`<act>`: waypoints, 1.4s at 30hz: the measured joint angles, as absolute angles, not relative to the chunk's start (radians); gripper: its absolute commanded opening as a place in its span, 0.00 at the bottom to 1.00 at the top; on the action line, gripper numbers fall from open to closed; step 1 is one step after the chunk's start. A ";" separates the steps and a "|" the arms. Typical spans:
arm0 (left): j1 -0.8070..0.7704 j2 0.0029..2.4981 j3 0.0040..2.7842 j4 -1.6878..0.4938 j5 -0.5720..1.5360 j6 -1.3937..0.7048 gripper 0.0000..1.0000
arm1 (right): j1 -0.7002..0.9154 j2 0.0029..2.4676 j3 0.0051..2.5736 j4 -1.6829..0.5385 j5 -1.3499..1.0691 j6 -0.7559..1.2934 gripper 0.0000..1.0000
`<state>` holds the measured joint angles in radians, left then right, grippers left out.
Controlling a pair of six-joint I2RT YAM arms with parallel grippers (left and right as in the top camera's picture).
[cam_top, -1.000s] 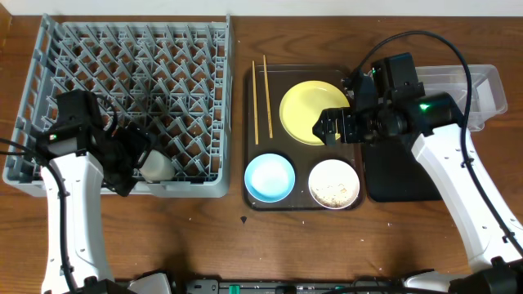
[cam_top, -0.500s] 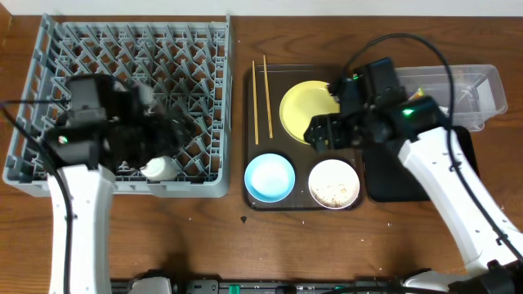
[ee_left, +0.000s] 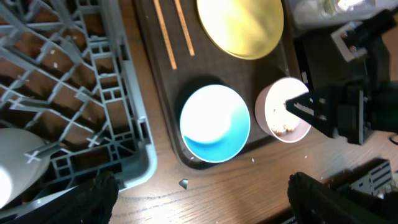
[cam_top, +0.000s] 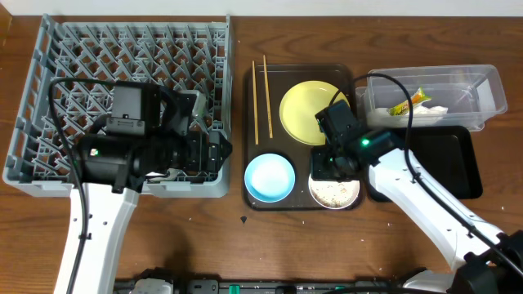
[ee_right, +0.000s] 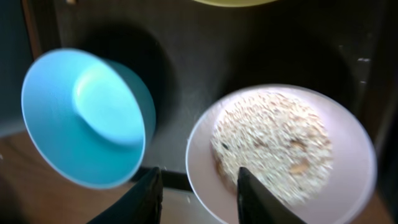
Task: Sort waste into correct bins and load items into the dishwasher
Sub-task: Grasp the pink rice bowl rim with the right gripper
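The small white bowl (cam_top: pixel 333 186) holding rice scraps (ee_right: pixel 273 137) sits on the brown serving tray, next to the light blue bowl (cam_top: pixel 270 177). My right gripper (cam_top: pixel 331 163) is low over the white bowl, its fingers apart and straddling the bowl's left rim (ee_right: pixel 202 196). The yellow plate (cam_top: pixel 310 113) and the chopsticks (cam_top: pixel 261 98) lie further back on the tray. My left gripper (ee_left: pixel 208 202) hangs wide open and holds nothing, above the dish rack's right front corner. The grey dish rack (cam_top: pixel 49 98) fills the left side.
The clear tub (cam_top: pixel 482 82) at the back right holds a green-and-orange wrapper (cam_top: pixel 409 102) and a white napkin (cam_top: pixel 435 109). The black tray (cam_top: pixel 441 163) lies in front of it. A white cup (ee_left: pixel 12 168) rests in the rack's near corner. A small scrap (cam_top: pixel 243 219) lies on the wood.
My right gripper came down from over the plate to the white bowl, and its jaws narrowed. My left arm swung right, from the rack's left side to its right front corner.
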<state>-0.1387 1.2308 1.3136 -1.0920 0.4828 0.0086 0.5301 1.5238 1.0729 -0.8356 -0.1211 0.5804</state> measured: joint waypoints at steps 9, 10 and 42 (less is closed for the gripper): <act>-0.154 1.243 1.314 -1.092 0.471 0.021 0.89 | 0.545 1.581 0.956 -0.669 -0.147 0.675 0.34; -0.154 1.243 1.314 -1.092 0.471 0.022 0.89 | 0.545 1.601 0.956 -0.654 -0.151 0.678 0.27; -0.154 1.244 1.314 -1.099 0.464 0.026 0.99 | 0.533 1.606 1.021 -0.765 -0.178 0.508 0.01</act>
<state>-0.1535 1.2438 1.3136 -1.0992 0.4644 0.0261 0.5335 1.6058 1.0206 -0.7654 -0.1776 0.5083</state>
